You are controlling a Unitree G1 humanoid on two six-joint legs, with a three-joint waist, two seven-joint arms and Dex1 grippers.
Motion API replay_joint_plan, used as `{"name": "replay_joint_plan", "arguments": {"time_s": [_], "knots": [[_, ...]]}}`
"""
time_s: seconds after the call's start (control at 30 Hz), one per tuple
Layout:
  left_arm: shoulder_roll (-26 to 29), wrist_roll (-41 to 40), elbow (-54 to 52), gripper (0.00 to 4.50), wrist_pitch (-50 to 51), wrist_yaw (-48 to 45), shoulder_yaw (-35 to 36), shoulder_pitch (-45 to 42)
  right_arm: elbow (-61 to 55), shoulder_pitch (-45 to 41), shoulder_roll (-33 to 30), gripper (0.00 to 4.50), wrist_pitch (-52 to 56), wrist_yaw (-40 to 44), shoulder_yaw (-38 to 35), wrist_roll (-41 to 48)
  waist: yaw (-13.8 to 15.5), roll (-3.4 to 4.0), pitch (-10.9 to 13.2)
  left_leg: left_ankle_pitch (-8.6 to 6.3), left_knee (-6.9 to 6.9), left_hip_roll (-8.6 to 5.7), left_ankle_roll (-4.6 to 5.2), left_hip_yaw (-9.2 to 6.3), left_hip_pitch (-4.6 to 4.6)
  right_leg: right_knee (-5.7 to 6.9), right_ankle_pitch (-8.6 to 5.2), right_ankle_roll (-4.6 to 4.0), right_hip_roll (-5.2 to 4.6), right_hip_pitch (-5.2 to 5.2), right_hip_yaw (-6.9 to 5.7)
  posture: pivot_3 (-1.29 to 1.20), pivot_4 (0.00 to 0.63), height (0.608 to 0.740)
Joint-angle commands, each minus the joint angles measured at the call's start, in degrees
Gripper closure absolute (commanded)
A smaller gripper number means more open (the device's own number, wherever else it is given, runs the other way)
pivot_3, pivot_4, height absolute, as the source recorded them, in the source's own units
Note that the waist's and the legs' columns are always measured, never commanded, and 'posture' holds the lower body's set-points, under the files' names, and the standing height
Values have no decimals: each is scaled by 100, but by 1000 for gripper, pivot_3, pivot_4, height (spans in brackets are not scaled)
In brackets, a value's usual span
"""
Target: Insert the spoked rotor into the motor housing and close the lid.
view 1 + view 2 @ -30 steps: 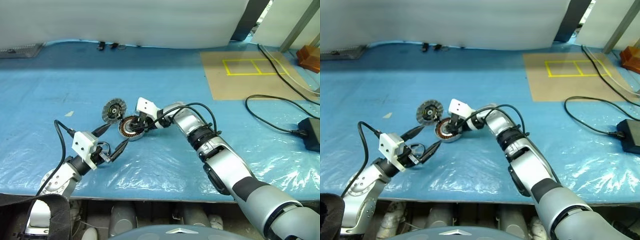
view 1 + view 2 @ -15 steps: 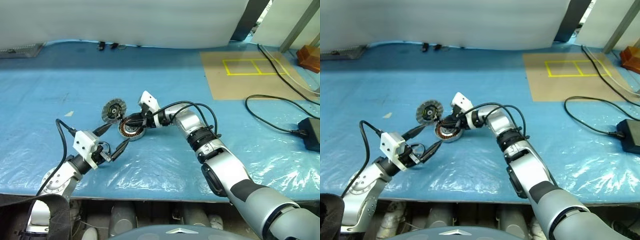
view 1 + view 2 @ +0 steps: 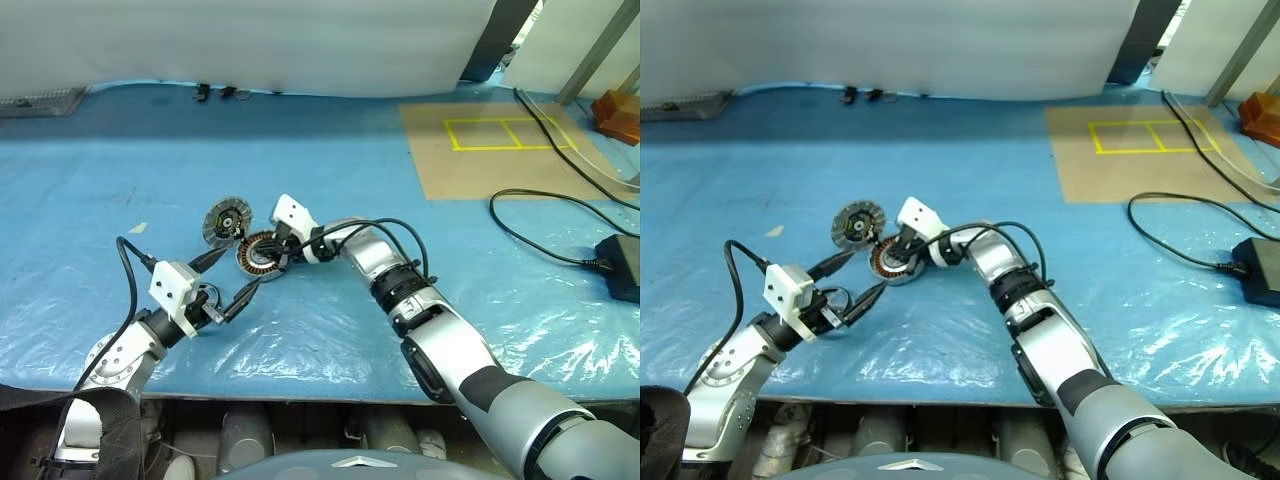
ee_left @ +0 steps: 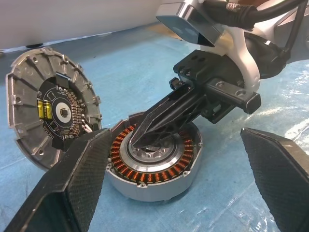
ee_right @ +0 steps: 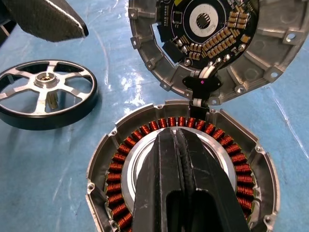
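The motor housing [image 5: 183, 159], a round silver casing with copper windings, lies on the blue sheet [image 3: 262, 256]. Its lid [image 5: 212, 38], carrying a black circuit board, stands open and tilted against the housing's rim, joined to it by wires [image 3: 228, 220]. The spoked rotor [image 5: 46, 92], a black-rimmed wheel with silver spokes, lies flat beside the housing. My right gripper [image 5: 176, 137] is shut with nothing between its fingers, and its tips are at the housing's silver centre [image 4: 145, 137]. My left gripper [image 3: 240, 267] is open just in front of the housing, one finger [image 4: 82, 179] near the lid.
A cardboard sheet [image 3: 500, 150] with yellow tape lies at the back right. A black cable [image 3: 540, 235] runs to a black box [image 3: 622, 266] at the right edge. Small dark items [image 3: 222, 92] sit at the back by the white curtain. The table's front edge is close below the left arm.
My right gripper's fingers have closed over the housing's centre, with the wrist tilting slightly. The left arm, housing and lid have not moved.
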Motion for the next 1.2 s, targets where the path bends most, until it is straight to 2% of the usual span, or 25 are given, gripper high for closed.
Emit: {"name": "replay_joint_plan", "arguments": {"time_s": [0.03,0.13,0.37,0.57,1.0,1.2], "knots": [[77,21,-151,0,-72,21,97,6,79,23,-2,4475,-169,16,261,-263,-1,0,0,0,0,0,0,0,0,0,0,0,0,1,1,0,150,740],[87,31,-142,0,-83,37,128,-12,-44,131,-53,4475,-147,331,379,-252,-1,0,0,0,0,0,0,0,1,0,0,0,0,1,1,0,150,740],[106,42,-114,0,-73,28,157,-56,-21,133,-163,4475,-60,444,385,-249,5,1,-1,0,0,-1,0,0,4,0,0,0,-1,4,1,0,150,740],[129,24,-114,0,-67,24,191,-81,-248,7,42,4475,156,394,-357,484,11,1,0,0,0,0,0,1,1,0,0,0,-1,3,1,0,150,740],[154,-138,-224,0,22,43,377,153,325,-96,-20,4475,-351,-108,34,-192,2,1,0,0,-1,-1,0,2,1,0,0,0,-1,0,1,0,150,740],[317,-220,-223,0,145,-52,521,323,-285,-96,-55,4475,-415,443,-335,382,6,1,1,0,-1,0,0,2,-2,-1,0,0,-1,-1,1,0,150,740]]}}
